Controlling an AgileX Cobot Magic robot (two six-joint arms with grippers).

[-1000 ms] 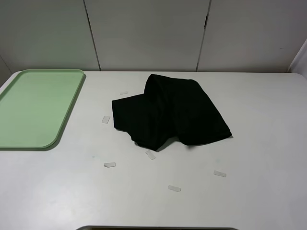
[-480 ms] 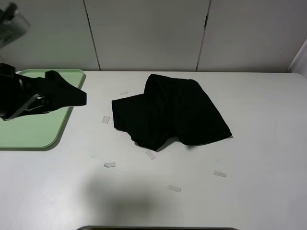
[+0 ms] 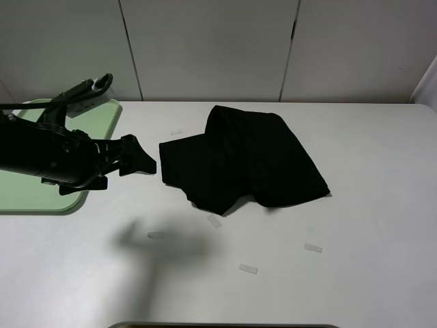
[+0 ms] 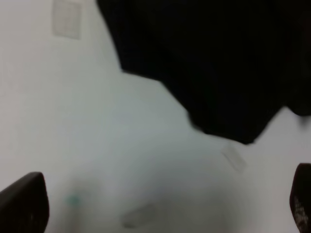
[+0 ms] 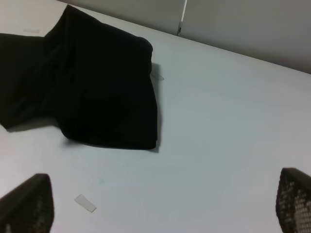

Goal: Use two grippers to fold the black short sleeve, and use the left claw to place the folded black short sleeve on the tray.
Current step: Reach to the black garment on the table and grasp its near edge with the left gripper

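Note:
The black short sleeve (image 3: 246, 164) lies crumpled and loosely folded at the table's middle. It also shows in the left wrist view (image 4: 214, 63) and the right wrist view (image 5: 92, 82). My left gripper (image 3: 145, 158) is open and empty, hovering just left of the shirt's left edge. Its fingertips (image 4: 24, 199) sit wide apart in the wrist view. My right gripper (image 5: 155, 206) is open and empty over bare table, off to the right of the shirt; it is out of the exterior view. The green tray (image 3: 27, 195) lies at the far left, partly hidden by my left arm.
Several small clear tape pieces lie on the white table (image 3: 369, 205), one (image 3: 214, 221) below the shirt, one (image 3: 248, 268) toward the front, one (image 3: 313, 247) at the right. White wall panels stand behind the table.
My left arm has come in from the left over the tray and moved right, up to the shirt's left edge. The shirt has not moved.

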